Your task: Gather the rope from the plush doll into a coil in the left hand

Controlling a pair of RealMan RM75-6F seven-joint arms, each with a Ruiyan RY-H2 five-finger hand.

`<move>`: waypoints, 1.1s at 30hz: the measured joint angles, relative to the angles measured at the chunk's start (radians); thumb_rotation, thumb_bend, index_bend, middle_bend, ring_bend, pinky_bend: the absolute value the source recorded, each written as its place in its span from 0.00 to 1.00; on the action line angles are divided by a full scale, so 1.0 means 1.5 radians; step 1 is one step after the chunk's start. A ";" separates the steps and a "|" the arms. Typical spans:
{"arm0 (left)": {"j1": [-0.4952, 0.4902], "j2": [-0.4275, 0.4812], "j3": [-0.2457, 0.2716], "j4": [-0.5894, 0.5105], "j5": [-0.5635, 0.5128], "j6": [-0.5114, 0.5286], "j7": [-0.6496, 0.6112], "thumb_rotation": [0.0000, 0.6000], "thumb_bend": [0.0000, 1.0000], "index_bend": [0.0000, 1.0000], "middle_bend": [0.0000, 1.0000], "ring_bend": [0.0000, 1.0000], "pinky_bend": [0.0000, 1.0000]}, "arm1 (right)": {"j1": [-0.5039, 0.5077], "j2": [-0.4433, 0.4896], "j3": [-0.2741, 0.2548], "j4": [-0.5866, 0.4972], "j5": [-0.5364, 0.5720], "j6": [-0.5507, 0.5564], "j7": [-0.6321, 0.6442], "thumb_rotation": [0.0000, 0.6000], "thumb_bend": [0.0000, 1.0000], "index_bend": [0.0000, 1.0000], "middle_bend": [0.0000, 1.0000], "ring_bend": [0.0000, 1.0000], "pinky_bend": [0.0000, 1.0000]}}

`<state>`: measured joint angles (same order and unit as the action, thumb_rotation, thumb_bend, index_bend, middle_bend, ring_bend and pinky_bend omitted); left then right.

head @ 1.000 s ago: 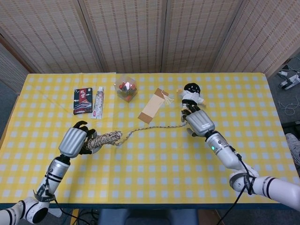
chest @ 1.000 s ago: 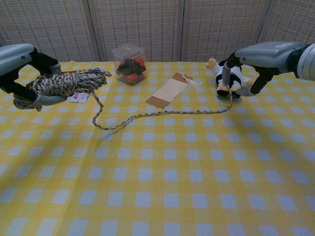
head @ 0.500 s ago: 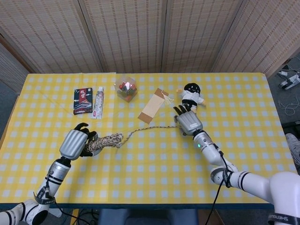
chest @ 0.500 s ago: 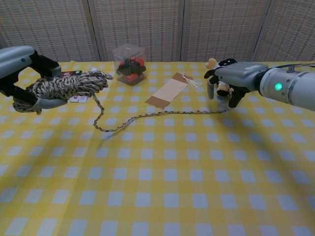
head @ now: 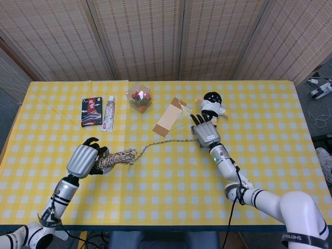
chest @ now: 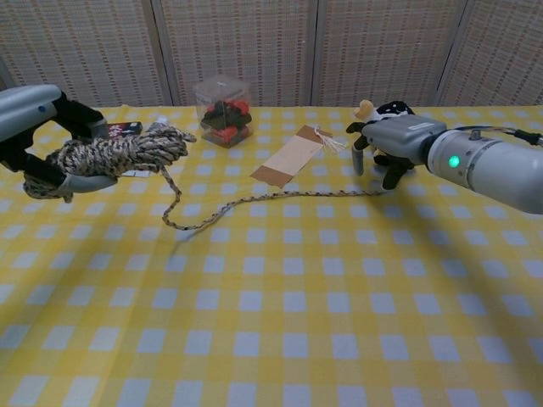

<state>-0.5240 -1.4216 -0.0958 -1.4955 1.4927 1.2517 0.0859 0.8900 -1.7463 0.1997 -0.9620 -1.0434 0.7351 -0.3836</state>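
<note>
The main risk, as I judge it, is at the doll (head: pixel 211 104): if the rope (chest: pixel 280 197) is pulled toward the coil (chest: pixel 110 158) while its far end lies under or beside the right hand (head: pixel 204 133), the doll could be dragged or tipped across the worktop (head: pixel 171 176), or the line could snag on the paper tag (head: pixel 169 120) it runs past. A hard tug could also loosen the wraps already gathered.

The left hand (head: pixel 83 159) is closed around the coil, held up clear of the worktop, well away from the doll. From the coil a loose tail droops to the cloth and snakes toward the doll. The right hand hovers just in front of the doll, fingers curved downward near the rope's end; I cannot tell whether it pinches the rope.
</note>
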 measured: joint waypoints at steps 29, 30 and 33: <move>0.006 -0.013 0.004 0.023 0.005 -0.002 -0.021 0.80 0.23 0.74 0.75 0.53 0.23 | 0.028 -0.051 0.006 0.075 0.043 -0.048 -0.038 1.00 0.30 0.52 0.08 0.00 0.00; 0.007 -0.013 0.004 0.024 0.005 -0.002 -0.021 0.80 0.23 0.74 0.75 0.53 0.23 | 0.028 -0.052 0.006 0.077 0.045 -0.048 -0.039 1.00 0.30 0.53 0.09 0.00 0.00; 0.007 -0.014 0.004 0.024 0.005 -0.002 -0.021 0.79 0.23 0.74 0.75 0.53 0.23 | 0.029 -0.053 0.007 0.080 0.048 -0.050 -0.041 1.00 0.31 0.53 0.09 0.00 0.00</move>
<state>-0.5129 -1.4421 -0.0905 -1.4602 1.4997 1.2490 0.0537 0.9331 -1.8254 0.2106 -0.8422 -0.9716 0.6597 -0.4446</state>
